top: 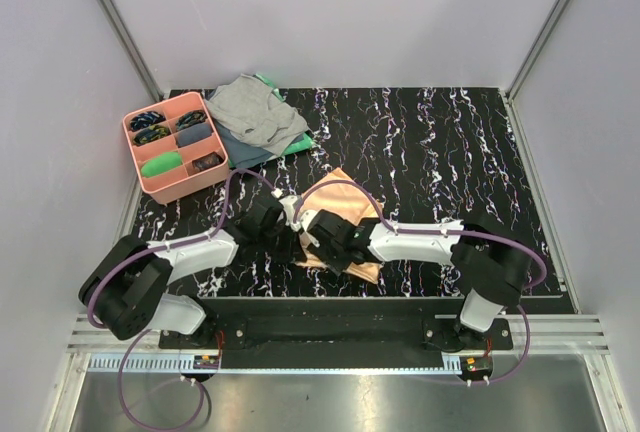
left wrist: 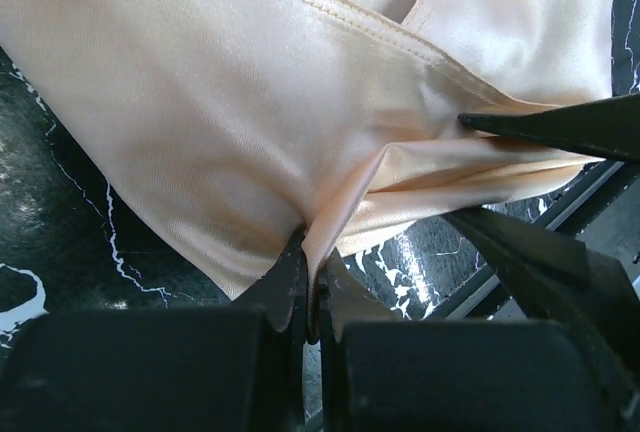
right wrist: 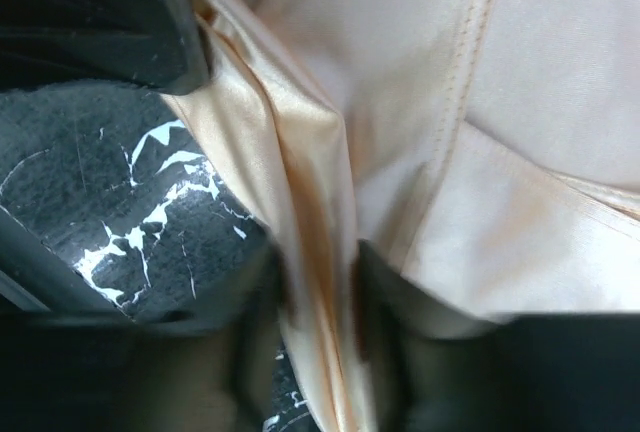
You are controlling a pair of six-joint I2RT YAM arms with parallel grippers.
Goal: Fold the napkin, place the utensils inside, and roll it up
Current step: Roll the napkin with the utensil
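The peach-orange napkin [top: 335, 202] lies crumpled near the front middle of the black marbled table [top: 450, 152], partly hidden under both wrists. My left gripper [top: 290, 214] is shut on a pinched fold at the napkin's edge [left wrist: 330, 222]. My right gripper [top: 312, 235] is closing on another bunched fold of the napkin [right wrist: 320, 282], right beside the left one. The left gripper's black finger shows at the top left of the right wrist view [right wrist: 120, 22]. The dark blue utensils are not in view.
A pink divided tray [top: 145, 177] with small dark items and a green one stands at the back left. A grey cloth [top: 255, 107] lies over green and blue cloths beside it. The table's front edge [top: 400, 297] runs just in front of the grippers.
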